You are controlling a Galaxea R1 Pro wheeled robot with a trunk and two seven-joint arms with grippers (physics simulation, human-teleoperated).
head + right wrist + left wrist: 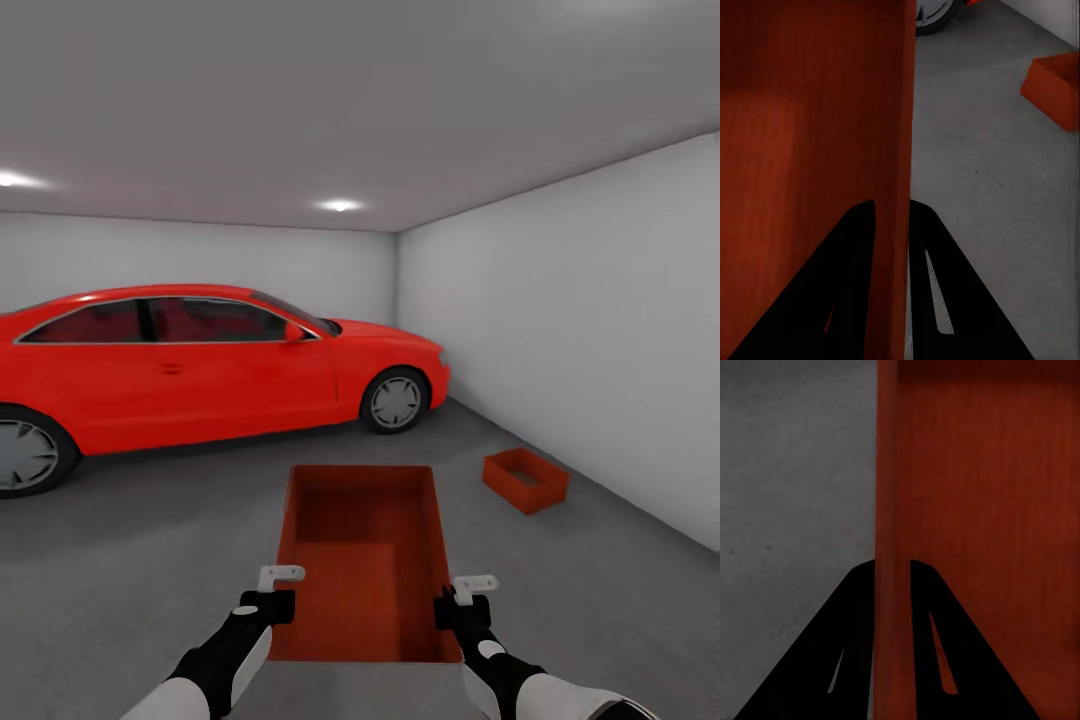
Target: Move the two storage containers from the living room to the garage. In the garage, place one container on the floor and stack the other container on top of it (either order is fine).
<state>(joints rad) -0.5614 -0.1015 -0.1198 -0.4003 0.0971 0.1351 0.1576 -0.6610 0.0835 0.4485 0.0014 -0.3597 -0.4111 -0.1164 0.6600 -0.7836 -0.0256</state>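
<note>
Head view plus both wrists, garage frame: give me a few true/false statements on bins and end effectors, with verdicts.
1. The held storage container is gripped on both long walls, one by each end effector. True: the left end effector and the right end effector each straddle a wall.
2. The second storage container already sits on the floor near the right wall. True.
3. The two containers are stacked. False: they are apart, and the held one has not reached the other.
4. The red car stands to the right of the bins. False: it stands on the left.
5. The held container has a lid. False: it is open-topped and looks empty.
</note>
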